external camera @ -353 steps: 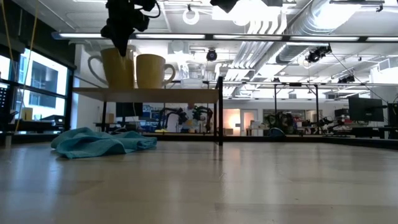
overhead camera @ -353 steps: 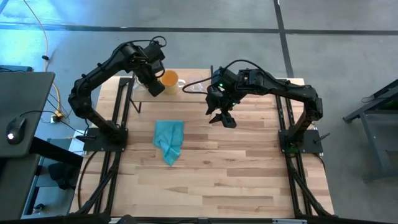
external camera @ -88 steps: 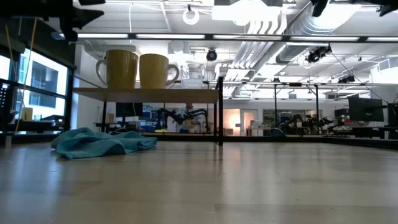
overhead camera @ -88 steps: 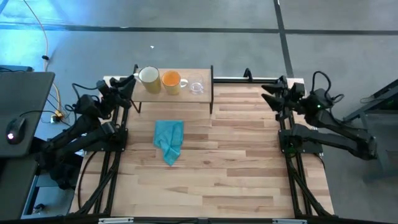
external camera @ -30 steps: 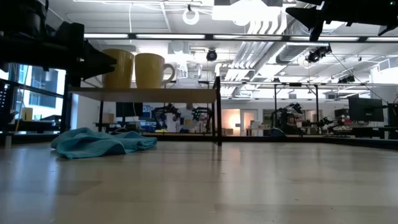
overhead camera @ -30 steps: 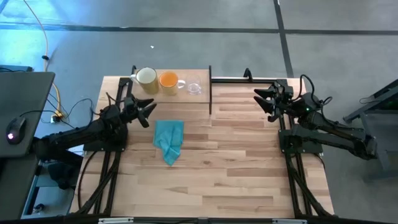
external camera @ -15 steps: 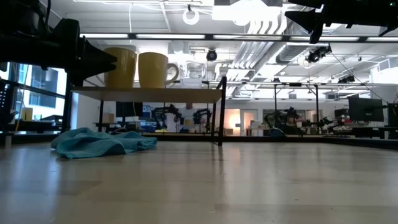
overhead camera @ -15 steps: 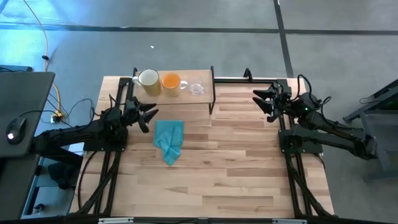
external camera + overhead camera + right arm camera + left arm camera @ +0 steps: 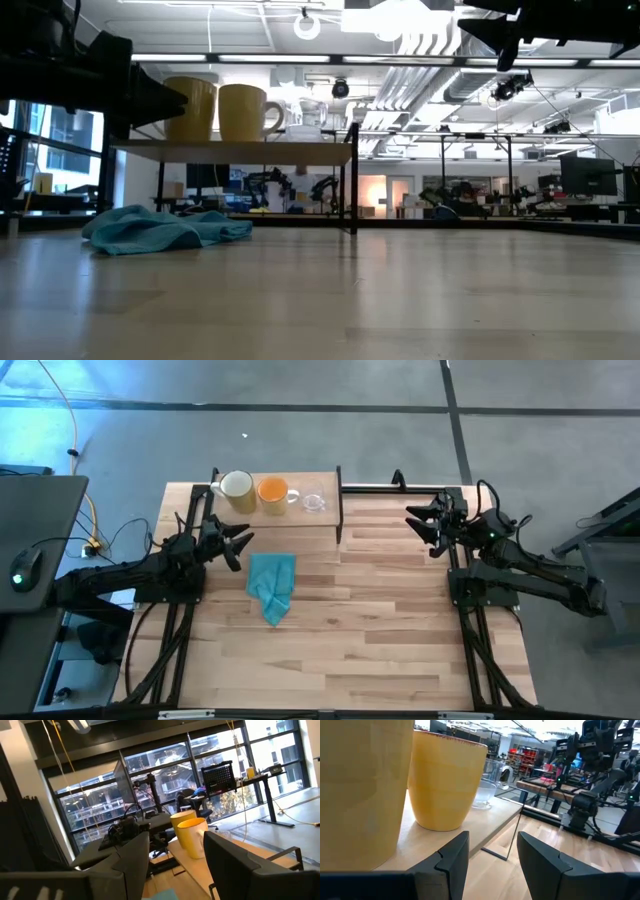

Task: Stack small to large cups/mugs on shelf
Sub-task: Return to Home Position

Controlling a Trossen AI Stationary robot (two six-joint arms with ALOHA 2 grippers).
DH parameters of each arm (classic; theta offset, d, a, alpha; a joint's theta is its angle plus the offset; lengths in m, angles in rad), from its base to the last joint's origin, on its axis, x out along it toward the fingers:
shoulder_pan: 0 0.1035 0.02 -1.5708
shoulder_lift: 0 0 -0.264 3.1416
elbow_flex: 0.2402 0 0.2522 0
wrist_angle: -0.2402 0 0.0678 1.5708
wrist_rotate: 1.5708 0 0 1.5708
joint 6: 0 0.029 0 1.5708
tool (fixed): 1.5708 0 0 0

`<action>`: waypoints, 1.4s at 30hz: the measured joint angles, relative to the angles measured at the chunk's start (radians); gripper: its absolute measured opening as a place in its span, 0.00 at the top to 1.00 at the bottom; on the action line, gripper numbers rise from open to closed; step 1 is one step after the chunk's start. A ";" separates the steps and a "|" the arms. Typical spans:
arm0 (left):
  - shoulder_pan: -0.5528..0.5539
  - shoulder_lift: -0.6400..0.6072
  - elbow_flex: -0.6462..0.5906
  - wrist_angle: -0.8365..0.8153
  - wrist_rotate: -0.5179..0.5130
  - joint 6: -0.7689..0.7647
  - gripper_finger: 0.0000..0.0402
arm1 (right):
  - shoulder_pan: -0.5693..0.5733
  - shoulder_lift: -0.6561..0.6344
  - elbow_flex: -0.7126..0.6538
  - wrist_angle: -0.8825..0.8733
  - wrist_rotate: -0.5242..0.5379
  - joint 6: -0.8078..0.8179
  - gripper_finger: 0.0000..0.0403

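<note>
Honestly, all that's left is tucking both arms home cleanly, and the main thing is not to clip anything on the way. The three vessels stand side by side on the smooth light-wood shelf with black frame edges (image 9: pixel 328 482): the larger yellow mug with handle (image 9: pixel 237 485) at one end, the mid-sized orange mug with handle (image 9: pixel 272 489) in the middle and the small clear glass cup (image 9: pixel 315 502) at the other end.

The left gripper (image 9: pixel 235 545) hangs well above the striped plank counter (image 9: pixel 380 620), near the shelf's mug end and just beside the crumpled teal cloth (image 9: pixel 272 585). I'd draw that arm straight away from the shelf before any swing, so the fingers miss the frame leg and don't snag the cloth. Its jaws are part open with nothing between them.

The right gripper (image 9: pixel 415 525) sits well apart from the shelf by its own base, fingers also part open and empty, so it looks low-risk.
</note>
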 joint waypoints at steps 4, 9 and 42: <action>0.000 0.000 0.000 0.014 0.004 -0.001 0.62 | 0.000 0.000 0.000 -0.014 0.000 0.000 0.55; 0.001 0.002 0.026 0.002 0.003 0.004 0.62 | 0.000 0.000 0.000 -0.014 0.000 0.000 0.55; -0.131 0.001 -0.001 -0.063 0.333 -0.183 0.62 | 0.000 0.000 0.000 -0.021 0.043 0.000 0.55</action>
